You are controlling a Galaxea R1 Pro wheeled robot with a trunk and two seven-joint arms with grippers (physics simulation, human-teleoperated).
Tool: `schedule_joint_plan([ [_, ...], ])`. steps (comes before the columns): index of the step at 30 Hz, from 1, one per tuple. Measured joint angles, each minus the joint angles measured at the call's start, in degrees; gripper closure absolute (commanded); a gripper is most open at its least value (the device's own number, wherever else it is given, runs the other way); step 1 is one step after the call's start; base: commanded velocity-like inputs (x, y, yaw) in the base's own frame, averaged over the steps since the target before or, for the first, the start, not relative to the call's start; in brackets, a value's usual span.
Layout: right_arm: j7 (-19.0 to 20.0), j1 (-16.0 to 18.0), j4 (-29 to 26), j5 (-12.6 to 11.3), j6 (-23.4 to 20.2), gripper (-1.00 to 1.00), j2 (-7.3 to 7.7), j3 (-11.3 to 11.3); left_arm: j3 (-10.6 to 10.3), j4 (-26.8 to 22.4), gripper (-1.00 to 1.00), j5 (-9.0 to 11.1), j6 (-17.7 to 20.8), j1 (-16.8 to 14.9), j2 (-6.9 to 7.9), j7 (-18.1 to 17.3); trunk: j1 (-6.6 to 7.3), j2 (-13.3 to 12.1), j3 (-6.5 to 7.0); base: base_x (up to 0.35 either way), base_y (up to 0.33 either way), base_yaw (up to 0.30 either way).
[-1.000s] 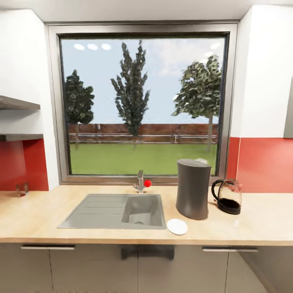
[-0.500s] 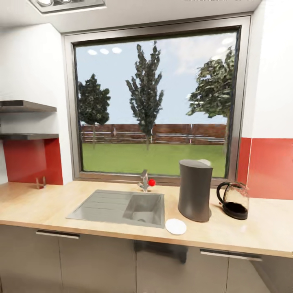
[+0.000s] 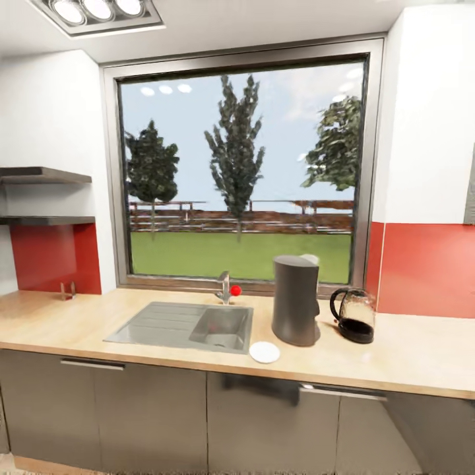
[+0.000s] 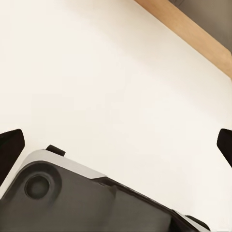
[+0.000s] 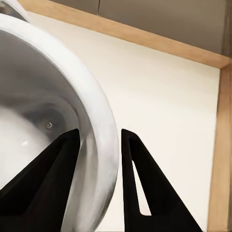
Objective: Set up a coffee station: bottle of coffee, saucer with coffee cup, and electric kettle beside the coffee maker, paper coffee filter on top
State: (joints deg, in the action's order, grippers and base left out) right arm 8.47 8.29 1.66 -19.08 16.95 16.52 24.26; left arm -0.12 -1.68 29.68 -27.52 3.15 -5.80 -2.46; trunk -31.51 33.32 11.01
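On the kitchen countertop [image 3: 79, 323], right of the sink, stands the tall dark grey coffee maker [image 3: 295, 300]. A small pale piece [image 3: 309, 259] peeks over the back of its top; I cannot tell what it is. The glass electric kettle [image 3: 354, 315] sits to its right. The white saucer [image 3: 264, 351] lies bare at its front left. In the right wrist view my right gripper [image 5: 99, 137] is shut on the rim of the white coffee cup [image 5: 43, 96]. My left gripper [image 4: 118, 145] is open over pale floor. The bottle of coffee is out of view.
A steel sink [image 3: 191, 326] with a tap [image 3: 225, 288] is set into the worktop below a large window. Two dark shelves [image 3: 39, 175] hang on the left wall. Dark grey cabinet fronts [image 3: 152, 409] run under the counter.
The whole head view has shifted: the camera has drawn back and more of the cabinet fronts and ceiling shows. The things on the counter have not moved.
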Motion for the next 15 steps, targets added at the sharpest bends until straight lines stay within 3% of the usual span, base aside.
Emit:
schedule_joint_plan([
  [8, 0.0, 0.0, -0.8, 0.0, 0.1, 1.00, -0.37, 0.0, 0.0, -0.1, -1.00, 0.4, 0.1, 0.0, 0.17, 0.1, 0.03, 0.0, 0.00, -0.045, -0.029, 0.000],
  [9, 0.5, 0.1, -4.7, 0.0, 0.1, 1.00, -0.47, 0.1, 0.7, -0.1, -1.00, 1.9, 0.2, 0.1, 1.74, 0.2, 0.03, 0.0, -0.01, 0.000, 0.000, 0.000],
  [10, 0.5, 0.2, -12.0, 0.1, 0.1, 1.00, -0.54, -0.1, 0.6, -0.1, -1.00, 2.3, 0.2, 0.0, 2.41, 0.2, 0.03, 0.0, 0.01, 0.000, 0.000, 0.000],
  [13, 0.1, 0.1, -14.7, 0.2, -0.3, 1.00, -0.59, 0.0, 0.5, -0.1, -1.00, 2.9, 0.2, 0.1, 2.98, 0.2, 0.03, 0.0, -0.05, 0.000, 0.000, 0.000],
  [15, -0.7, 0.1, -20.2, 0.1, -4.3, 1.00, -0.66, -0.1, 0.5, -0.1, -1.00, 3.2, 0.2, 0.0, 3.53, 0.2, 0.02, 0.0, -0.19, 0.000, 0.000, 0.000],
])
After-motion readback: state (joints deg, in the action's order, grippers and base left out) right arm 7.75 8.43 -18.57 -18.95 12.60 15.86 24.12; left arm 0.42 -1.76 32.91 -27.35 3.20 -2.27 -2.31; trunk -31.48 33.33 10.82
